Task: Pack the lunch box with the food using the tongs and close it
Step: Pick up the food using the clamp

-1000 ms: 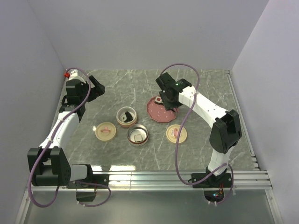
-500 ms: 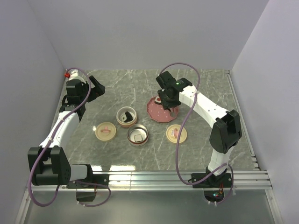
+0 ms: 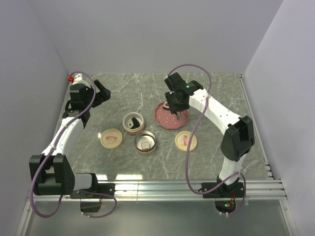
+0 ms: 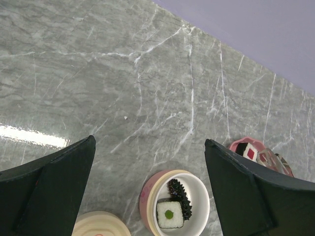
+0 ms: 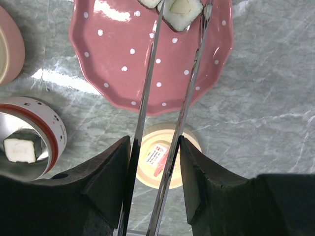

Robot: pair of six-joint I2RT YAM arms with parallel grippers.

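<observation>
- Tongs (image 5: 147, 88): two thin metal arms run from the right gripper (image 5: 154, 142) out over the pink dotted plate (image 5: 113, 59). Their tips straddle one food piece (image 5: 181, 11) at the plate's far rim. The frame edge cuts the tips off, so I cannot tell whether they press on it.
- Right gripper: I see its fingers clamped on the tongs' two arms.
- Second piece (image 5: 147, 2): just beside the first, on the same plate.
- White cup (image 4: 179, 206): holds a green-centred piece (image 4: 169, 215).
- Red-banded cup (image 5: 27, 147): holds a pale piece (image 5: 18, 150).
- Cream lid (image 5: 157, 155): lies under the tongs, near the plate.
- Left gripper (image 4: 148, 142): fingers spread wide, nothing between them, above the marble table (image 4: 123, 73), well apart from the plate.
</observation>
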